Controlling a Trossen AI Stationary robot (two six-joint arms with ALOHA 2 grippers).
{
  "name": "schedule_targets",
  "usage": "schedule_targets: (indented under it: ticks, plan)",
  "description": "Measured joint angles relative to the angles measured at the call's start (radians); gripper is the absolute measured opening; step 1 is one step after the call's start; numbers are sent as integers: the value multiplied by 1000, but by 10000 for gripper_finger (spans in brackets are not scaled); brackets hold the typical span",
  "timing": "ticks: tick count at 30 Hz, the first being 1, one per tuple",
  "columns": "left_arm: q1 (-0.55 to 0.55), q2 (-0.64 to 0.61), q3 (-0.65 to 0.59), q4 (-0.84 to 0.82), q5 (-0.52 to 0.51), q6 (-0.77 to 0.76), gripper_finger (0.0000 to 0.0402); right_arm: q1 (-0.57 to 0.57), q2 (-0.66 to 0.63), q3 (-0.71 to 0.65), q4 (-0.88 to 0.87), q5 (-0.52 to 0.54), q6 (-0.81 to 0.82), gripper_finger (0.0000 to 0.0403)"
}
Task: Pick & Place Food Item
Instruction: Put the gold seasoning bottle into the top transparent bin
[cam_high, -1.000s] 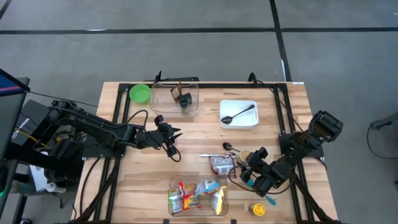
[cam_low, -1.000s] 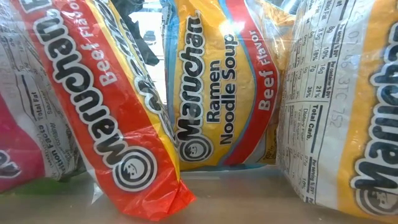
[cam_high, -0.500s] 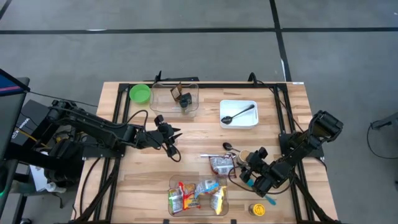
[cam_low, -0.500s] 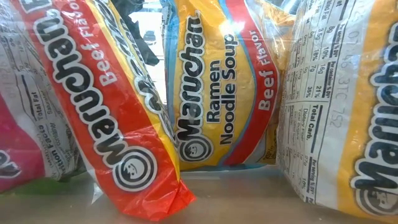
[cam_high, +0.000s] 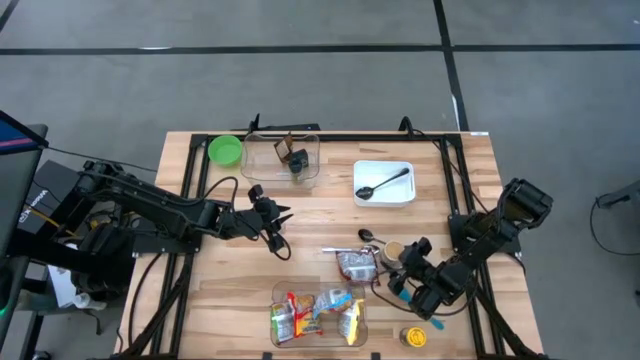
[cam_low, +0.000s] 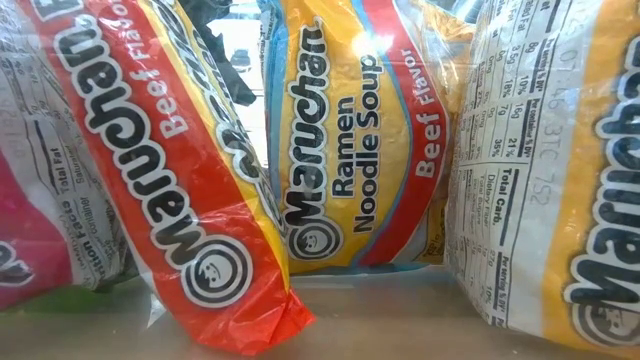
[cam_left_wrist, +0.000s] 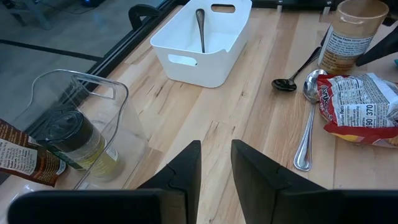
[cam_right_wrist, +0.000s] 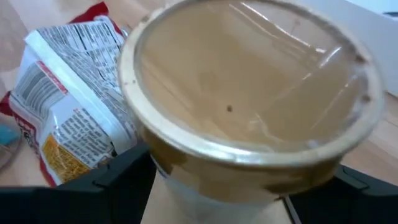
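A clear plastic cup with brown food inside stands on the table at the right. It fills the right wrist view (cam_right_wrist: 249, 93). My right gripper (cam_high: 404, 266) is open at the cup, with one dark finger (cam_right_wrist: 121, 174) on each side of the cup's wall. A ramen packet (cam_high: 354, 265) lies flat beside the cup, toward the table's left. My left gripper (cam_high: 279, 226) waits over the table's left middle, its fingers (cam_left_wrist: 186, 165) a narrow gap apart with nothing between them. My right gripper has its two fingers on either side of the cup's wall below the rim (cam_right_wrist: 155, 165), slanting down from the table's near right. I cannot tell whether the fingers touch the wall. The cup stands on its base on the table.
A clear bin (cam_high: 318, 313) of ramen packets (cam_low: 340, 150) sits at the near edge. A white tray (cam_high: 384, 182) holds a black spoon. Two spoons (cam_left_wrist: 308, 124) lie near the cup. A clear container (cam_high: 282, 158), a green bowl (cam_high: 225, 150) and a yellow lid (cam_high: 414, 337) also stand about.
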Motion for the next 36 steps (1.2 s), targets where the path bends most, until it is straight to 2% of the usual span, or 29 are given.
schedule_targets:
  ticks: [20, 28, 36]
  plan:
    - [0, 0, 0, 0, 0, 0, 81, -15, 0, 0, 0, 0, 8, 309]
    - [0, 0, 0, 0, 0, 0, 81, -15, 0, 0, 0, -22, 6, 279]
    - [0, 0, 0, 0, 0, 0, 81, -16, 0, 0, 0, -21, 6, 279]
